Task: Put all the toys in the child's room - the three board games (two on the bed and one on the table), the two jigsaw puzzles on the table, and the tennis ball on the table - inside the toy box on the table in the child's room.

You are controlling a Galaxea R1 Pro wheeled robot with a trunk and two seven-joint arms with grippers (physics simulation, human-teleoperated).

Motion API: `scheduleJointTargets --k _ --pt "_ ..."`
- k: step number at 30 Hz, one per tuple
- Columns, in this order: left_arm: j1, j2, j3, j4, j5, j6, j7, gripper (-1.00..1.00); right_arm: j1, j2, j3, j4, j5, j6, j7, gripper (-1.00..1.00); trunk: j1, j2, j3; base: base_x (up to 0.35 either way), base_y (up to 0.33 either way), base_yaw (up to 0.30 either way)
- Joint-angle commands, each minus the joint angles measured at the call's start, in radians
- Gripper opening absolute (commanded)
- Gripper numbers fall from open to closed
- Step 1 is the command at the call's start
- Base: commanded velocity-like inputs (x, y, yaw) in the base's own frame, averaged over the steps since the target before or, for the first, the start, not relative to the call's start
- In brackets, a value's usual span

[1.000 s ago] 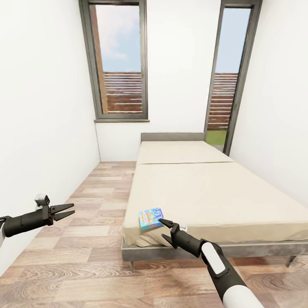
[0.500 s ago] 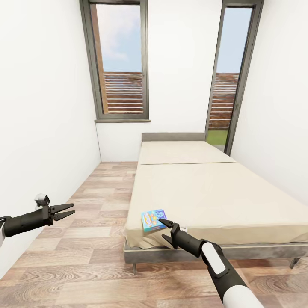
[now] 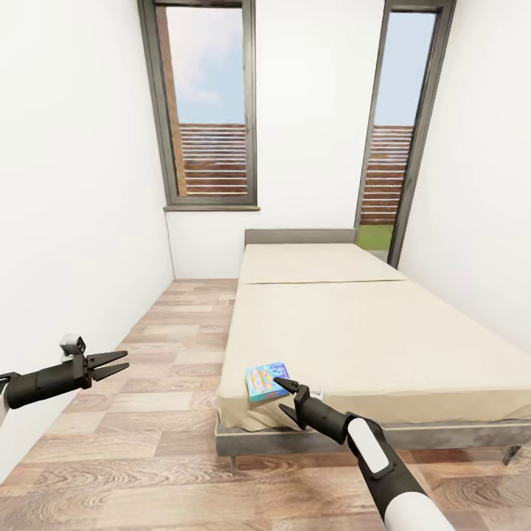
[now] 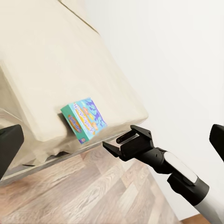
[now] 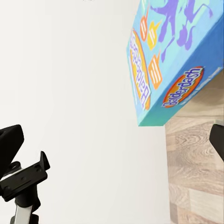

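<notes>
Board game at the near corner of the bed

Blue flat board game box with colourful cartoon print [image 3: 266, 380] lies on the large low bed with the plain beige mattress [image 3: 369, 332], close to its near left corner. The black right gripper [image 3: 282, 399] is just in front of this box, at the near edge of the mattress. Its jaws are spread, and the upper finger tip is beside the near right edge of the box, but I cannot tell if it touches. The box is not between the jaws. In the left wrist view the same box [image 4: 84, 119] sits at the mattress edge, with the right gripper [image 4: 114, 143] near it. In the right wrist view the box [image 5: 179, 56] is close.

The black left gripper [image 3: 114, 364] hangs over the wooden plank floor [image 3: 147, 442], far to the left, well apart from the bed. Its jaws are spread and hold nothing.
</notes>
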Motion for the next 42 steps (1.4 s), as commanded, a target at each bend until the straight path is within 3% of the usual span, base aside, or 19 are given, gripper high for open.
scheduleJointTargets --k 1,15,23,28,35,42 --pt "0.000 0.000 0.000 0.000 0.000 0.010 -0.003 1.00 -0.001 0.001 -0.006 0.000 0.001 0.007 0.002 1.00 0.000 0.000 -0.001 0.125 0.128 0.000" --pt "0.000 0.001 0.000 0.000 0.000 0.013 -0.003 1.00 0.000 0.001 -0.006 0.000 0.001 0.007 0.002 1.00 0.000 0.000 -0.001 0.029 0.028 0.000" --pt "0.000 0.001 0.000 0.000 0.000 0.018 -0.003 1.00 -0.001 0.001 -0.006 0.000 0.001 0.007 0.002 1.00 0.004 -0.002 -0.032 0.000 0.000 0.000" --pt "0.000 0.001 0.000 0.000 0.001 0.019 -0.003 1.00 -0.001 0.001 -0.006 0.001 0.001 0.007 0.002 1.00 0.004 -0.002 -0.032 0.000 0.000 0.000" --pt "0.000 0.001 0.000 0.000 0.001 0.020 -0.003 1.00 0.000 0.002 -0.006 0.001 0.001 0.007 0.002 1.00 0.007 -0.004 -0.059 0.000 0.000 0.000" --pt "0.000 0.001 0.000 0.000 0.001 0.020 -0.003 1.00 0.000 0.001 -0.006 0.001 0.001 0.007 0.002 1.00 0.007 -0.004 -0.059 0.000 0.000 0.000"
